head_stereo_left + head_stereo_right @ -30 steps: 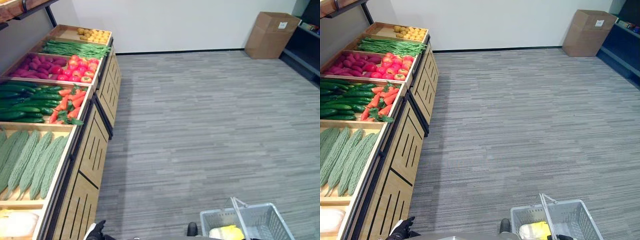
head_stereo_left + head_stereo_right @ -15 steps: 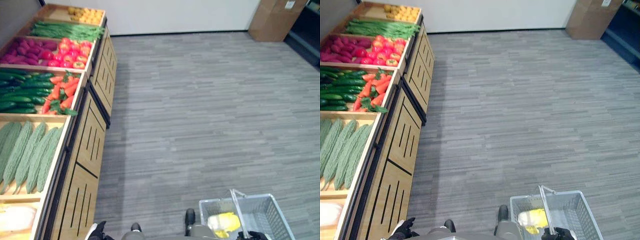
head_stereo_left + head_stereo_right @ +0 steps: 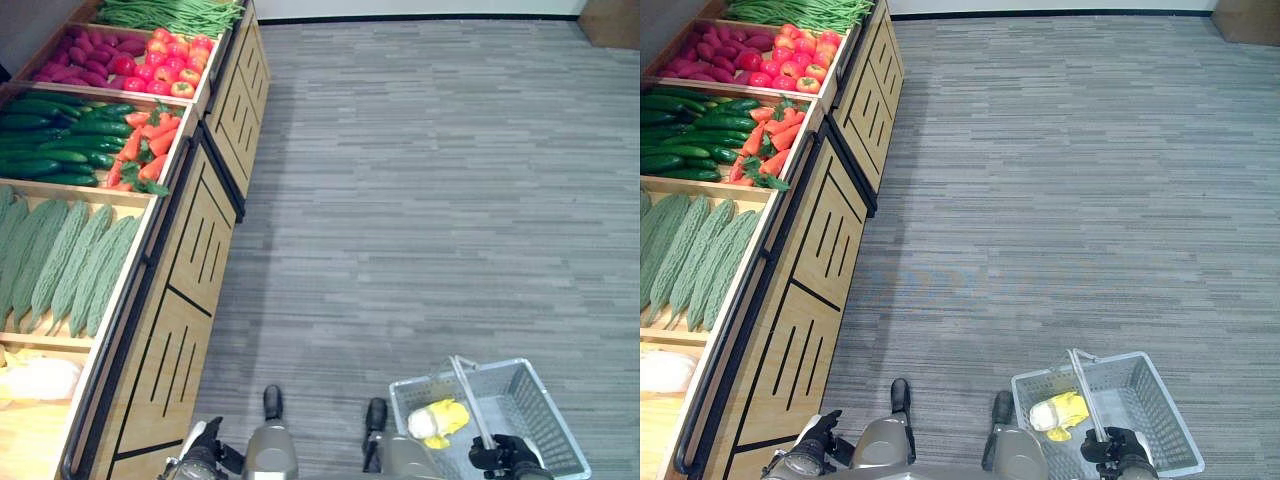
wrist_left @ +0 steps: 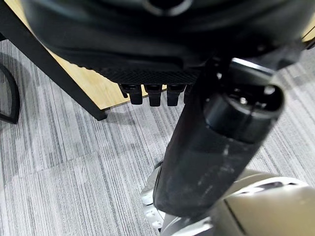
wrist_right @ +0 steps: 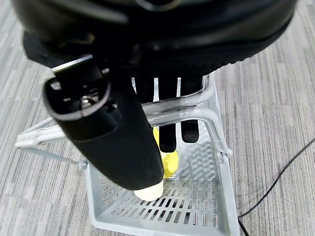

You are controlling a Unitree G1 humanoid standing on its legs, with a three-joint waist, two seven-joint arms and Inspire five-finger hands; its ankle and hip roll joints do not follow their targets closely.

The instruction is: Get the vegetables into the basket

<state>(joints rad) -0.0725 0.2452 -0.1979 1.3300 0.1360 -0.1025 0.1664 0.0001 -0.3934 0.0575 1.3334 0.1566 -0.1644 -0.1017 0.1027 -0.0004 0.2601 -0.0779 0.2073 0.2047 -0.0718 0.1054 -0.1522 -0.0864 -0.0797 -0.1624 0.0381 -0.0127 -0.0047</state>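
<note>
Low on the right, the grey basket (image 3: 520, 395) is carried by its handle (image 3: 1086, 396), right hand (image 3: 1118, 447) fingers curled round it. One yellow vegetable (image 3: 440, 420) is loaded; bitter gourds (image 3: 70, 262) remain unpicked on the counter (image 3: 190, 300). Left hand (image 3: 200, 455) hangs empty, fingers relaxed.

At about five o'clock the right robot hand (image 3: 1120, 447) is gripping the handle of a grey basket (image 3: 1160, 400) holding a yellow vegetable (image 3: 1060, 411), while the left robot hand (image 3: 815, 440) is hanging at seven o'clock beside wooden produce bins (image 3: 790, 290) of cucumbers (image 3: 680, 140), carrots (image 3: 770, 145) and bitter gourds (image 3: 690, 260).
</note>
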